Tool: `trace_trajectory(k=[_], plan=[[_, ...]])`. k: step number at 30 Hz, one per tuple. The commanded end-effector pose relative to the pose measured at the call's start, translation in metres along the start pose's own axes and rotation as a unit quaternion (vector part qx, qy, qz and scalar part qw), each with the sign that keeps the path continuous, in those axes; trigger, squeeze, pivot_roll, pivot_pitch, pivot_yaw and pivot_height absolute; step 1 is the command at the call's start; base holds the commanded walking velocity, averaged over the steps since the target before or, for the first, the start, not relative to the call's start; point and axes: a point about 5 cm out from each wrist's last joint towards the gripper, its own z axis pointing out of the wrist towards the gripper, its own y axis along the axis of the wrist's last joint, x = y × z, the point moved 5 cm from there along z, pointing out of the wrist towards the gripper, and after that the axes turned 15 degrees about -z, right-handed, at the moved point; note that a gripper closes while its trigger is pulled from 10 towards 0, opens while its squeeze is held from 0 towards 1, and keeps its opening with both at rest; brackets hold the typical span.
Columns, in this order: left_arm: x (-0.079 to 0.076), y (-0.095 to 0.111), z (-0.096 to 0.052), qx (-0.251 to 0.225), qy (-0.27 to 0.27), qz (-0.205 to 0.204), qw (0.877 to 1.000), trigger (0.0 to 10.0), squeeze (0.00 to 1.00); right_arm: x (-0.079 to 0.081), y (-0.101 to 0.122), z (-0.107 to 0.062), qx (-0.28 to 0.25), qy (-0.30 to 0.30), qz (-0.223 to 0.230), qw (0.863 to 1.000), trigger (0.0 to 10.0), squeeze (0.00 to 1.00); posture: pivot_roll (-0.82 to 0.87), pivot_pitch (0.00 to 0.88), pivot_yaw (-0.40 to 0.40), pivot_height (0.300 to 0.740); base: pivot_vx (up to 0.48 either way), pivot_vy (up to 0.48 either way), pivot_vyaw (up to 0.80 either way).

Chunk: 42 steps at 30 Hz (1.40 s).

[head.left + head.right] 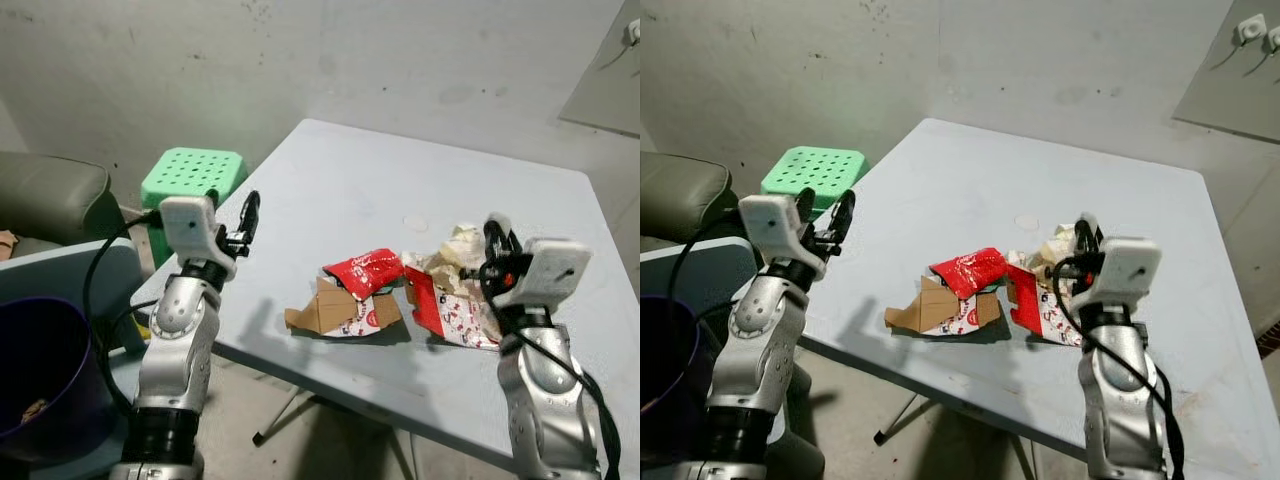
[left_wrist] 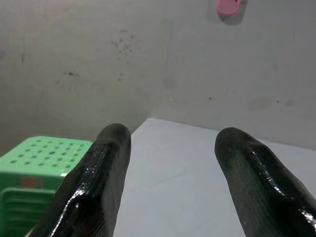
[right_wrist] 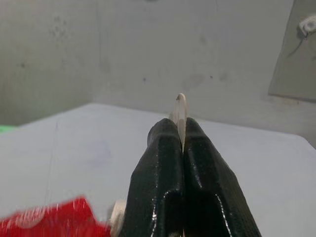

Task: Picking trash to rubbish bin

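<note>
Right wrist view: the right gripper [image 3: 180,136] is seen with its two black fingers pressed together on a thin pale sliver [image 3: 180,111], whose rounded tip stands out just past the fingertips. What the sliver is cannot be told; it looks like a flat stick or a scrap edge. Its long axis runs along the fingers, pointing up and away toward the far wall, and it is held edge-on to the camera.

In the left eye view this gripper [image 1: 497,236] is raised just above the right end of the litter on the pale grey table [image 1: 400,170], the pinch being kept high, presumably so that the piece can be carried clear of the pile. The remaining trash lies near the table's front edge: a crumpled red wrapper [image 1: 364,271] rests on a flattened brown carton [image 1: 335,310], and just beside it, under the right arm, a torn red-and-white box [image 1: 450,310] holds crumpled paper [image 1: 458,246].

The left gripper [image 1: 247,216] is held up over the table's left edge with its fingers apart and nothing between them, probably kept ready for a second piece. A green perforated stool [image 1: 193,176] stands beyond it. The dark purple bin [image 1: 45,375] stands on a grey-blue plastic chair at the robot's left, well apart from the litter, so the pinched piece is judged to need carrying across.
</note>
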Motion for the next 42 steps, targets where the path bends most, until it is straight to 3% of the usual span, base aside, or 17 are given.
trace_trajectory(k=[1,6,16,42], plan=[[-0.004,0.001,-0.001,-0.002,-0.006,0.009,1.0,10.0,0.0,0.001,0.001,-0.002,-0.005,-0.004,-0.009,1.0,10.0,0.0,-0.02,0.0,-0.019,0.74,0.0,0.0,0.0],[-0.002,-0.002,-0.002,0.005,-0.006,-0.003,1.0,10.0,0.0,0.005,-0.008,-0.005,0.011,-0.011,-0.007,1.0,10.0,0.0,-0.03,0.0,-0.016,0.74,0.0,0.0,0.0],[0.0,0.0,0.009,0.011,-0.012,-0.002,1.0,10.0,0.0,0.009,-0.009,-0.002,0.018,-0.002,-0.019,1.0,10.0,0.0,-0.04,0.0,-0.016,0.74,0.0,0.0,0.05],[-0.004,-0.004,0.017,0.024,-0.015,-0.01,1.0,10.0,0.0,0.01,-0.011,0.001,0.019,0.008,-0.019,1.0,10.0,0.0,-0.03,0.0,-0.022,0.74,0.0,0.0,0.78]])
